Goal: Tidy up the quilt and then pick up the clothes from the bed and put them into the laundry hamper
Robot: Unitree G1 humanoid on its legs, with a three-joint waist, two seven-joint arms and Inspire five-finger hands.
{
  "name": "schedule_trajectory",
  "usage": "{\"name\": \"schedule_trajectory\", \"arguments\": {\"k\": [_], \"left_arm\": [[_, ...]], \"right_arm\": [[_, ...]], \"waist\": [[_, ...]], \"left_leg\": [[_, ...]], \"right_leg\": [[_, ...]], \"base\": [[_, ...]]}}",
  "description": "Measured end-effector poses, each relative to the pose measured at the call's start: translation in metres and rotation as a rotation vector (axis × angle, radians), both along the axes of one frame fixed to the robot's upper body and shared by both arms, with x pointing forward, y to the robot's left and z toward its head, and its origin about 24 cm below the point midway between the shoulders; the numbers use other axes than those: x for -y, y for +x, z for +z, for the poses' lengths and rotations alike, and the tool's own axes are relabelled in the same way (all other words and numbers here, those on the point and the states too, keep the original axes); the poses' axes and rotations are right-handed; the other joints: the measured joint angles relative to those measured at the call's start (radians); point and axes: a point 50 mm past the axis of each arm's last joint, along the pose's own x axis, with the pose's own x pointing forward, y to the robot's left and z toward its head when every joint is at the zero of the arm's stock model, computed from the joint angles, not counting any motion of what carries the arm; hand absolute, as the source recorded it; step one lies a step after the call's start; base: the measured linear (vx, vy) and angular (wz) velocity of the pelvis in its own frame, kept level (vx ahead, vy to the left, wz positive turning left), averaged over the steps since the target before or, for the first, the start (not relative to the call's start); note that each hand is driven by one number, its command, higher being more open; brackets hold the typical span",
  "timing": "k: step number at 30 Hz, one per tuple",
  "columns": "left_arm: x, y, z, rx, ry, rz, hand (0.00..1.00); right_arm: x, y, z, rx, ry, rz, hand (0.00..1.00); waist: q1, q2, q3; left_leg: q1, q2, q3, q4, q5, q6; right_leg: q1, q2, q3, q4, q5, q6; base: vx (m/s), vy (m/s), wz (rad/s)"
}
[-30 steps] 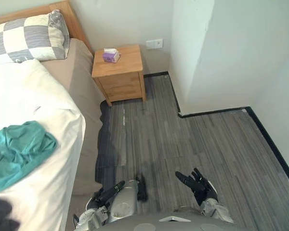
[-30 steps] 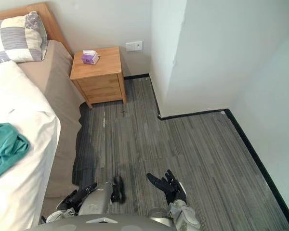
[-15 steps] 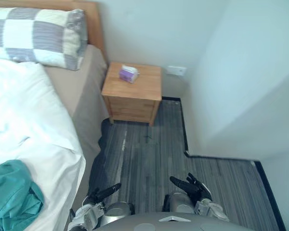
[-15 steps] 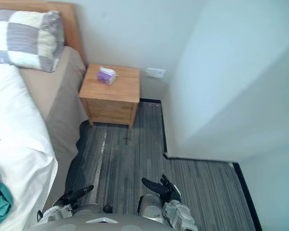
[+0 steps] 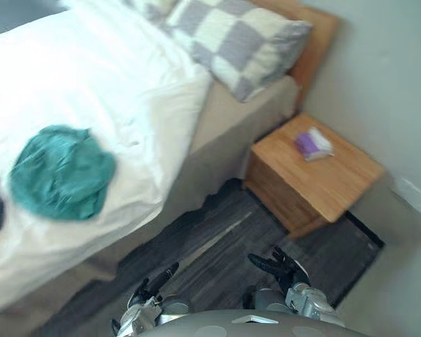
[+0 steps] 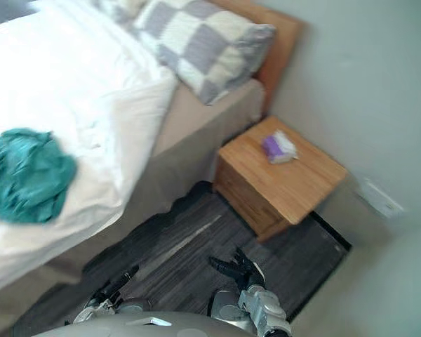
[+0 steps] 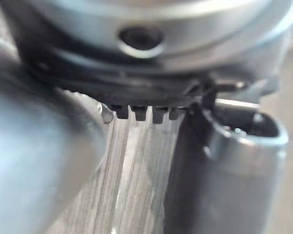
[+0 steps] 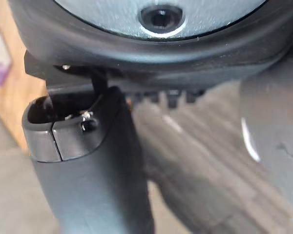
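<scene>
Left hand (image 5: 156,281), right hand (image 5: 278,266) hanging low over floor (image 5: 217,242), fingers straight, holding nothing. Quilt (image 5: 112,70) lying rumpled on bed (image 5: 228,130); green clothes (image 5: 62,170) sitting on it near edge. Best: squaring up, reaching quilt edge first.

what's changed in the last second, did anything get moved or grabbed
Only the head camera swung toward the bed, so the whole scene shifted. Nothing was grabbed or moved. The left hand and right hand stay low over the floor, open and empty. The teal garment still lies on the white quilt, the tissue box on the nightstand.
</scene>
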Motion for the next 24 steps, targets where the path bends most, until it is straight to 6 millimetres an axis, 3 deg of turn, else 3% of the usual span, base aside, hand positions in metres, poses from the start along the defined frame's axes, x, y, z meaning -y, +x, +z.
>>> {"name": "schedule_trajectory", "arguments": {"k": [2,3,4,6,7,9,11,13,16,17,18,19,21,24], "left_arm": [[0.001,0.001,0.0,-0.002,0.015,-0.047,1.0],[0.0,0.002,0.0,-0.009,0.025,-0.088,1.0],[-0.006,0.002,0.001,-0.025,0.025,-0.111,1.0],[-0.01,-0.001,0.0,-0.051,0.038,-0.161,1.0],[-0.009,-0.004,-0.001,-0.076,0.026,-0.209,1.0],[-0.004,0.001,-0.002,-0.088,0.019,-0.279,1.0],[-0.006,0.0,-0.002,-0.096,0.017,-0.306,1.0],[-0.01,0.0,-0.002,-0.119,0.043,-0.348,1.0],[-0.013,0.002,-0.001,-0.133,0.061,-0.356,1.0],[-0.014,0.002,-0.002,-0.138,0.063,-0.357,1.0],[-0.019,0.002,-0.001,-0.142,0.076,-0.357,1.0],[-0.02,0.002,-0.001,-0.146,0.078,-0.356,1.0],[-0.015,-0.002,-0.003,-0.161,0.064,-0.358,1.0],[-0.013,-0.004,-0.005,-0.177,0.072,-0.391,1.0]], "right_arm": [[0.004,-0.004,-0.001,-0.009,0.015,-0.048,1.0],[0.006,-0.006,-0.001,-0.011,0.023,-0.074,1.0],[0.005,-0.008,-0.003,-0.023,0.034,-0.102,1.0],[-0.001,-0.015,-0.006,-0.04,0.052,-0.116,1.0],[-0.002,-0.02,-0.007,-0.045,0.058,-0.148,1.0],[0.001,-0.02,-0.007,-0.042,0.078,-0.214,1.0],[0.002,-0.023,-0.008,-0.045,0.094,-0.258,1.0],[0.001,-0.04,-0.012,-0.09,0.097,-0.276,1.0],[-0.003,-0.043,-0.014,-0.106,0.116,-0.285,1.0],[-0.003,-0.044,-0.015,-0.107,0.117,-0.29,1.0],[-0.008,-0.047,-0.016,-0.116,0.138,-0.309,1.0],[-0.01,-0.048,-0.017,-0.124,0.139,-0.313,1.0],[-0.006,-0.05,-0.018,-0.129,0.128,-0.318,1.0],[-0.001,-0.052,-0.018,-0.135,0.123,-0.334,1.0]], "waist": [[0.0,0.004,-0.002],[-0.001,0.007,-0.002],[0.01,-0.011,-0.006],[-0.001,-0.039,-0.021],[-0.011,-0.053,-0.036],[-0.025,-0.056,-0.033],[-0.03,-0.063,-0.028],[-0.035,-0.065,-0.038],[-0.033,-0.07,-0.041],[-0.034,-0.074,-0.044],[-0.032,-0.102,-0.05],[-0.033,-0.113,-0.055],[-0.029,-0.083,-0.071],[-0.048,-0.065,-0.079]], "left_leg": [[-0.004,0.017,0.188,0.067,-0.011,-0.017],[0.005,0.014,0.283,0.046,-0.017,-0.006],[0.029,-0.04,0.281,-0.041,0.021,0.036],[0.086,-0.121,0.245,-0.208,0.104,0.056],[0.115,-0.164,0.207,-0.313,0.159,0.065],[0.138,-0.188,0.143,-0.41,0.205,0.076],[0.142,-0.189,0.089,-0.41,0.207,0.077],[0.147,-0.171,-0.005,-0.41,0.212,0.083],[0.119,-0.149,-0.057,-0.406,0.232,0.072],[0.112,-0.147,-0.065,-0.405,0.235,0.064],[0.11,-0.165,-0.064,-0.406,0.232,0.05],[0.114,-0.165,-0.064,-0.407,0.229,0.041],[0.115,-0.14,-0.024,-0.409,0.219,0.019],[0.125,-0.12,0.029,-0.41,0.22,0.005]], "right_leg": [[0.03,-0.025,-0.073,0.005,0.0,0.0],[0.044,-0.034,-0.091,0.006,-0.003,0.005],[0.057,-0.049,-0.056,-0.01,-0.001,0.024],[0.069,-0.064,-0.003,-0.057,0.0,0.027],[0.079,-0.077,0.008,-0.069,0.011,0.044],[0.057,-0.1,0.009,0.029,0.017,0.054],[0.011,-0.115,0.052,0.175,0.031,0.072],[-0.019,-0.083,0.164,0.269,0.043,0.058],[-0.026,-0.035,0.223,0.099,-0.036,0.056],[-0.026,-0.03,0.23,0.009,-0.019,0.071],[-0.021,-0.034,0.237,-0.105,0.105,0.099],[-0.006,-0.037,0.231,-0.118,0.086,0.114],[0.019,-0.012,0.252,-0.209,0.088,0.112],[0.032,0.017,0.273,-0.247,0.094,0.103]], "base": [[-0.03,-0.014,1.67],[-0.07,0.129,1.45],[-0.06,0.152,1.04],[-0.05,0.144,0.75],[-0.01,0.126,0.83],[-0.01,0.103,1.03],[-0.02,0.032,0.93],[0.07,-0.049,1.17],[0.11,-0.109,0.73],[0.1,-0.157,0.4],[0.08,-0.146,0.2],[0.13,-0.2,-0.08],[0.14,-0.185,-0.42],[0.04,-0.117,-0.34]]}}
